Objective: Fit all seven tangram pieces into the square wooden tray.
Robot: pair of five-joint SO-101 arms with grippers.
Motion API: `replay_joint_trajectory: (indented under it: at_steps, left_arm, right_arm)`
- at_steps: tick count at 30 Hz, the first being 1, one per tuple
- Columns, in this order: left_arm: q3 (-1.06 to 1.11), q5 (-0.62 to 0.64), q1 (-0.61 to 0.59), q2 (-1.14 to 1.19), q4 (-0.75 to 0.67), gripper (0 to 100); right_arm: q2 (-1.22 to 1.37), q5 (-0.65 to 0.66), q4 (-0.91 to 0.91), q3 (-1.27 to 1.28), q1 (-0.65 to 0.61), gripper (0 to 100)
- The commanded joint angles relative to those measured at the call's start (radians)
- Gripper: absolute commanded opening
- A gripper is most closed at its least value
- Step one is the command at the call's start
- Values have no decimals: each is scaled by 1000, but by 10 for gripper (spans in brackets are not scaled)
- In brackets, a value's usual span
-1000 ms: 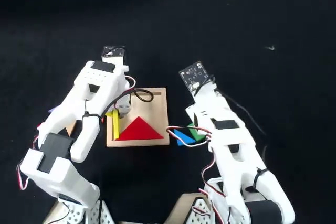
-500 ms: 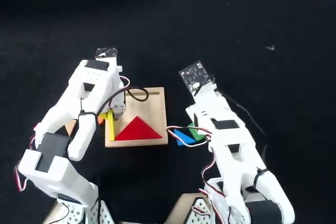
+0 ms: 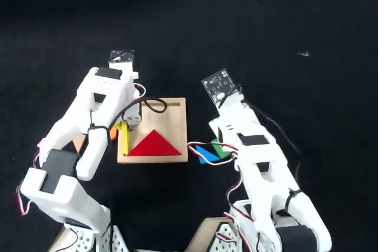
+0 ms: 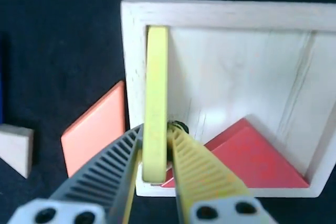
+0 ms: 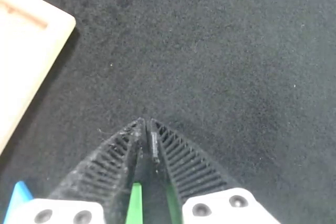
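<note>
The square wooden tray (image 3: pixel 172 110) (image 4: pixel 220 11) lies between the two arms. A red triangle (image 3: pixel 153 144) (image 4: pixel 249 158) lies flat in its near part. My left gripper (image 4: pixel 155 136) (image 3: pixel 124 129) is shut on a yellow piece (image 4: pixel 156 103) (image 3: pixel 125 138) held on edge along the tray's left inner wall. An orange piece (image 4: pixel 94 127) (image 3: pixel 112 134) and a pale wooden piece (image 4: pixel 17 148) lie outside the tray's left side. My right gripper (image 5: pixel 146 125) is shut with nothing in it over bare cloth, right of the tray. Blue (image 3: pixel 207 156) (image 5: pixel 16 199) and green (image 3: pixel 222 151) (image 5: pixel 135 203) pieces lie under the right arm.
The table is covered in black cloth (image 3: pixel 295 39), with open room at the back and far right. The left arm's cable (image 3: pixel 155 105) loops over the tray's back part. A dark blue piece (image 4: pixel 1 93) lies by the pale wooden piece, left of the tray.
My left arm shifted left with the yellow piece, and the tray slid a little left and back with it. The right arm stayed still.
</note>
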Motion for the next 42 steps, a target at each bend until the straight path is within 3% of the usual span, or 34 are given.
replay_joint_trajectory:
  at_steps: [1, 7, 13, 21, 34, 37, 42]
  left_arm:
    - [-50, -52, -16, -9, 8, 48]
    - [-125, -55, -19, -9, 117, 173]
    - [-183, -55, -16, -11, 135, 173]
    - [-278, -49, 48, -9, 264, 173]
    - [-271, -49, 128, -18, 279, 173]
    - [-219, -57, 196, -6, 293, 173]
    - [-133, -57, 254, 29, 204, 173]
  right_arm:
    - [-35, 11, -21, 2, -12, 15]
    - [-35, 11, -21, 2, -12, 15]
    - [-35, 11, -21, 2, -12, 15]
    - [-35, 11, -21, 2, -14, 15]
    - [-35, 11, -21, 2, -14, 15]
    - [-35, 11, -21, 2, -14, 15]
    - [-35, 11, -20, 2, -14, 15]
